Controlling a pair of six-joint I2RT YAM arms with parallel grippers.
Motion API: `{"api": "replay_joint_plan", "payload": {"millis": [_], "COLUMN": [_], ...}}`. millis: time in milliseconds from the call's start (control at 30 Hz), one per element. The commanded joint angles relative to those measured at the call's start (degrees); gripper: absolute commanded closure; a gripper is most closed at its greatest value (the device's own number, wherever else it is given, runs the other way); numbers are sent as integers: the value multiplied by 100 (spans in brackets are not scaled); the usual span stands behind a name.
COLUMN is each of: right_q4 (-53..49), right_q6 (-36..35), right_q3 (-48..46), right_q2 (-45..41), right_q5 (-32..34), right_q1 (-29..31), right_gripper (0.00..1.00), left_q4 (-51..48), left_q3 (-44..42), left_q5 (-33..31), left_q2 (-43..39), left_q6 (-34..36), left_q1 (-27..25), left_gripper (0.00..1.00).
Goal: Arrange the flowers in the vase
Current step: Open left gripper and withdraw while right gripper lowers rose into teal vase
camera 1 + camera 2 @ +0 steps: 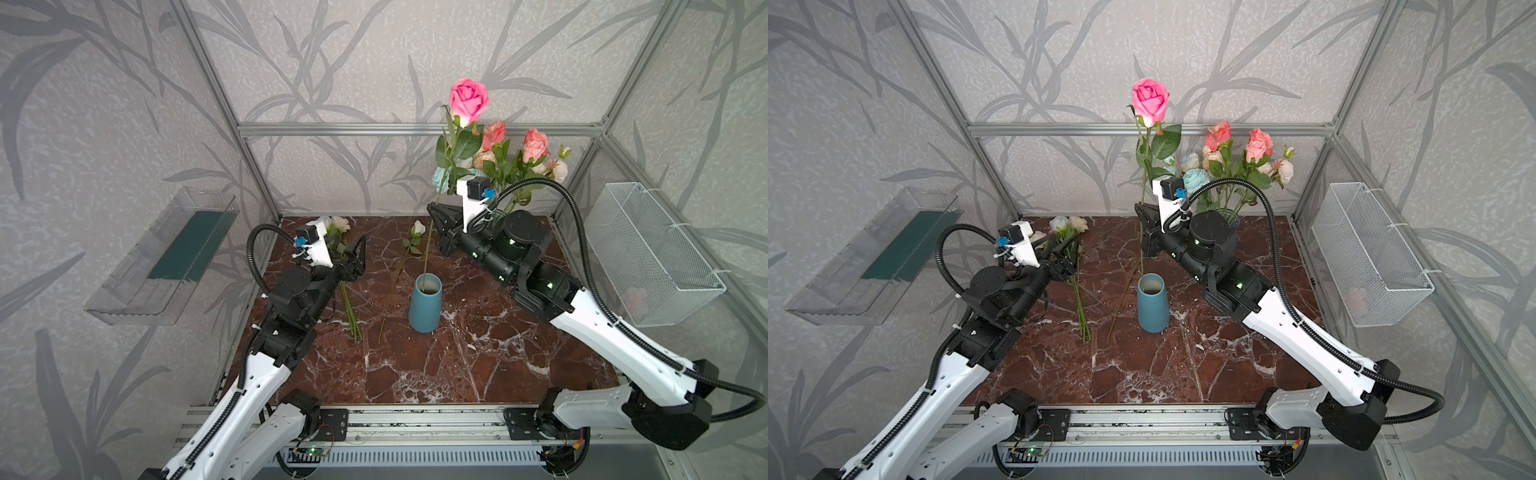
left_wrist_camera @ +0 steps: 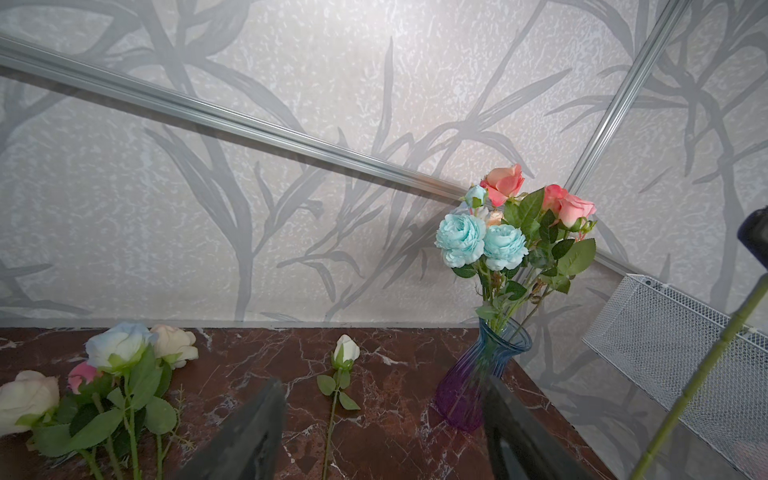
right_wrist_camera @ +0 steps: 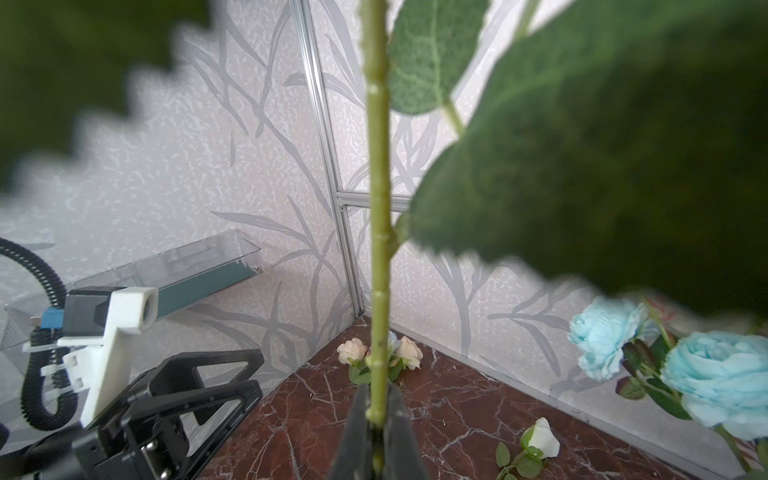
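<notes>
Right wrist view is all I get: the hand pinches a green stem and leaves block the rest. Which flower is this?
Observer: A pink rose, its bloom upright, high above the right hand.
Operator: Where does the stem's lower end sit?
Observer: At the mouth of the teal vase, seemingly just inside it.
Operator: Are the blue blooms beside me lying loose?
Observer: No, they stand in a glass vase in the back corner.

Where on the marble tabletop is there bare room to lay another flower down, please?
The widest bare marble lies between the blue vase and the front rail. The back is crowded: the loose bunch at back left, the white bud lying left of the blue vase, the glass vase in the back right corner.
</notes>
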Motion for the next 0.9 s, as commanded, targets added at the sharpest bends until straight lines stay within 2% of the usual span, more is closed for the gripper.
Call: {"api": "replay_joint_plan", "payload": {"millis": [0, 200, 567, 700, 867], "right_q4": [428, 748, 622, 336, 139], "right_q6": [31, 462, 897, 951, 968], "right_q3": [-208, -850, -1870, -1905, -1936], "right_q2": [-26, 119, 102, 142, 50], "right_q5": [113, -274, -578, -726, -724], "right_q1": [-159, -513, -514, -514, -514], "right_gripper": [100, 100, 97, 92, 78], "left_q4": [201, 175, 149, 139, 122], "left_q3": [-1, 34, 68, 81, 97], "left_q5": [-12, 84, 222, 254, 249], "left_q2": [2, 80, 210, 249, 294], "left_q6": [-102, -122, -209, -230, -232], "left_q1": [31, 59, 119, 136, 136], "left_gripper": [24, 24, 24, 24, 22]}}
